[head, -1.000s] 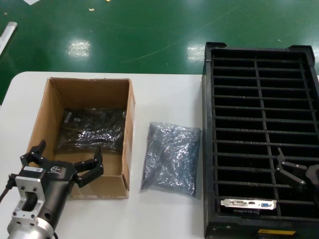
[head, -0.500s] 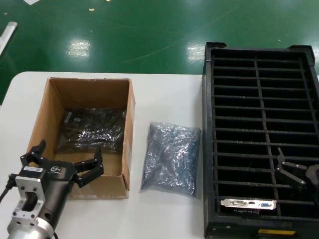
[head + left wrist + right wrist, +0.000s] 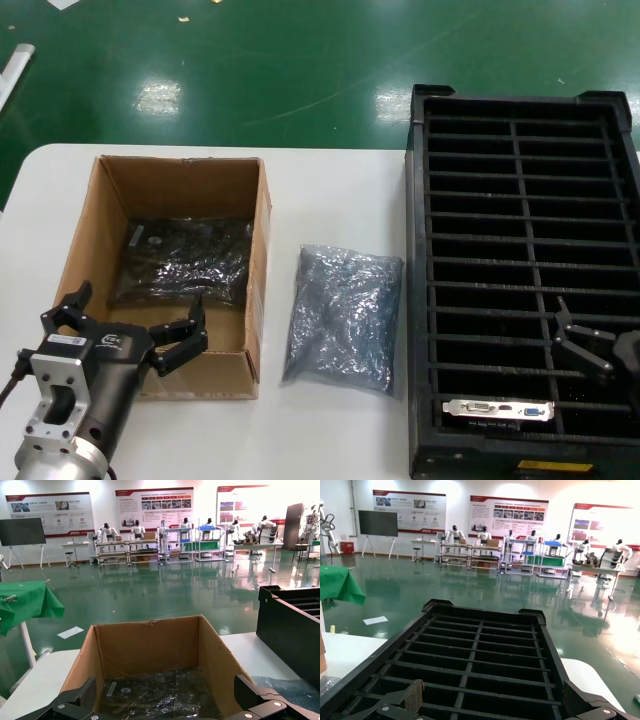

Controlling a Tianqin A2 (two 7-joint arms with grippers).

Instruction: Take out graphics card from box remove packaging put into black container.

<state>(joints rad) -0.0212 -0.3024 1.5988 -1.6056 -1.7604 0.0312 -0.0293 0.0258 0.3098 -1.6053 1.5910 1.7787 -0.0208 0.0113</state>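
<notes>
The brown box (image 3: 258,262) stands on the left of the table, and a dark graphics card wrapped in glossy packaging (image 3: 180,262) lies flat on its floor. My left gripper (image 3: 142,296) hovers open at the box's near wall, its fingers spread wide (image 3: 165,700) and nothing between them. An empty crinkled packaging bag (image 3: 340,315) lies on the table between the box and the black container (image 3: 520,200). Another graphics card (image 3: 498,409) stands in the container's nearest slot, silver bracket up. My right gripper (image 3: 562,325) hangs open over the container's near right slots (image 3: 492,700).
The white table (image 3: 330,180) ends at its rounded far left corner, with green floor beyond. The container's other slots (image 3: 480,650) show nothing in them. A yellow label (image 3: 560,467) sits on the container's near wall.
</notes>
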